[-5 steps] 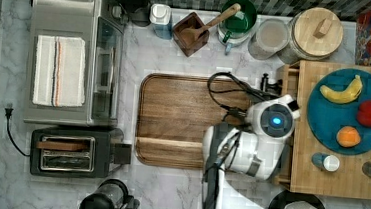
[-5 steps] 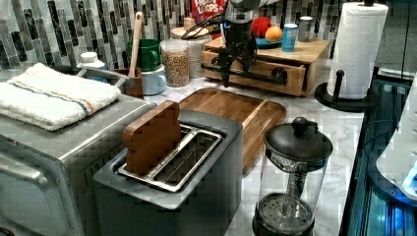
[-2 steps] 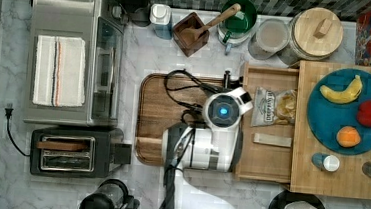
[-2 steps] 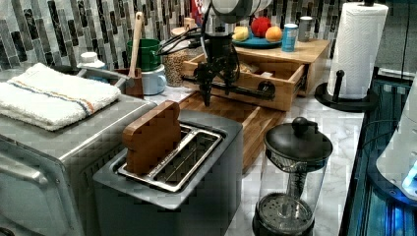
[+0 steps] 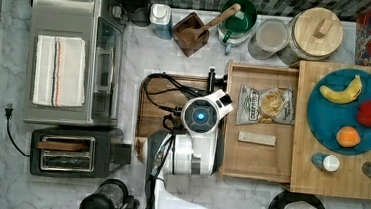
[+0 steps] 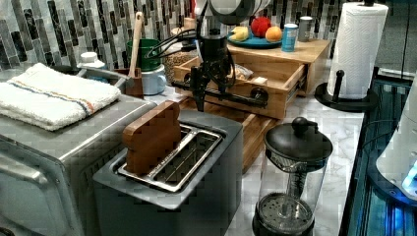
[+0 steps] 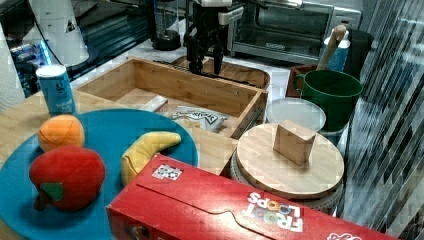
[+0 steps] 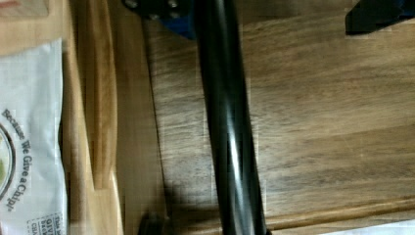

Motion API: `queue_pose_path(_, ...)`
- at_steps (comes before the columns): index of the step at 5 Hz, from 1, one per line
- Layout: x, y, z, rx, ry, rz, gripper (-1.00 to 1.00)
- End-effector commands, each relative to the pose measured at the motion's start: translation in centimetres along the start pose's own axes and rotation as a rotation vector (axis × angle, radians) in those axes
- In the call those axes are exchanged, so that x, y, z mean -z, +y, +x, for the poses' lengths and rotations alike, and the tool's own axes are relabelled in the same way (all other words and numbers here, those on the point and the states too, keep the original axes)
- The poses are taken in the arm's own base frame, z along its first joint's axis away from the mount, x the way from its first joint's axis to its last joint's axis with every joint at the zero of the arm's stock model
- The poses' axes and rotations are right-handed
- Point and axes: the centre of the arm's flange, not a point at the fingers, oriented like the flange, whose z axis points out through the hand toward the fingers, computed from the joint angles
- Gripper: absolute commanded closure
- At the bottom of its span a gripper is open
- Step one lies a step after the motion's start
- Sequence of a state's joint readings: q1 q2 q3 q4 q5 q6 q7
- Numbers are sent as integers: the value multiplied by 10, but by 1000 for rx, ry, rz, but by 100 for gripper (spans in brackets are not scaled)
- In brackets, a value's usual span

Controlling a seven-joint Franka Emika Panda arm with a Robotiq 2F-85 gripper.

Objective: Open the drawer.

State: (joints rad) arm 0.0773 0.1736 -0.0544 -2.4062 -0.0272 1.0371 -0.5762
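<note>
marble counter [image 5: 276, 204] is crowded with a toaster oven [image 5: 72, 55], a toaster [image 5: 72, 150] and a walnut cutting board [image 5: 161, 95]. at the top view's right, the drawer [image 5: 254, 160] is seen drawn well out of its bamboo cabinet [image 5: 338, 174], over the board, with a chip bag [image 5: 266, 106] lying inside. the black bar handle [image 6: 221, 93] on its front is straddled by the gripper [image 6: 210, 87], one finger on each side in the left view; whether the bar is actually pinched cannot be told, as a gap may remain. the pull is judged nearly complete. for the remaining travel, the motion is best kept straight along the drawer's slide and level with the counter, so that the handle is not twisted or the tray jammed, and the drawer should be stopped before it leaves its runners.
</note>
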Motion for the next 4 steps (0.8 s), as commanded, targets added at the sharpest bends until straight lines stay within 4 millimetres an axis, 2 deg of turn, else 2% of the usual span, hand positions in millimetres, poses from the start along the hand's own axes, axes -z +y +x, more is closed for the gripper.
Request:
queue_pose_path(1,8,-95,-12,19,69,39,-100)
queue_pose_path(4,8,-95,-12,19,69,39,-100)
